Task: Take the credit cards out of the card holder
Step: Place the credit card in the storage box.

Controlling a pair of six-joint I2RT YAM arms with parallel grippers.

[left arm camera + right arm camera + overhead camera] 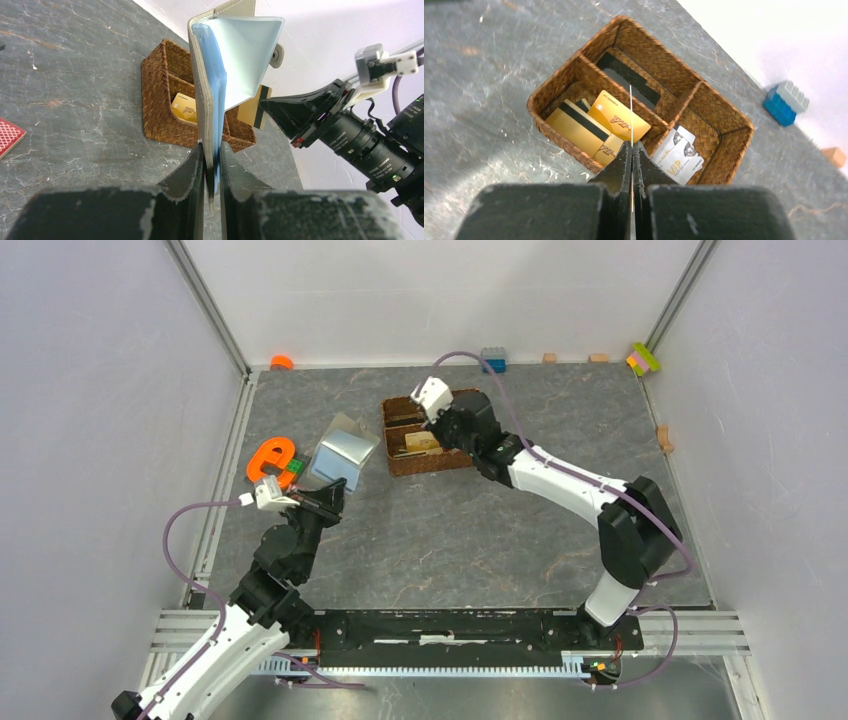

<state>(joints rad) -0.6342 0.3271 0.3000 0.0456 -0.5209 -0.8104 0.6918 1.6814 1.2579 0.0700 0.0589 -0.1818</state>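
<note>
Several credit cards (pixel 616 120) already lie in the woven basket (pixel 724 112): gold ones in one compartment, two white ones in another. A further tan card (pixel 254 114) is pinched edge-on in the right gripper (pixel 631 147), just above a basket divider, so its drop looks close. The card holder (pixel 245 55) stands open off the table (pixel 450 540), clamped at its lower edge by the left gripper (pixel 212 150). Whether any card is left inside cannot be told. Its flap is near the right gripper and an orange toy (pixel 270 458) sits beside it. The table toward the arm bases gives room.
</note>
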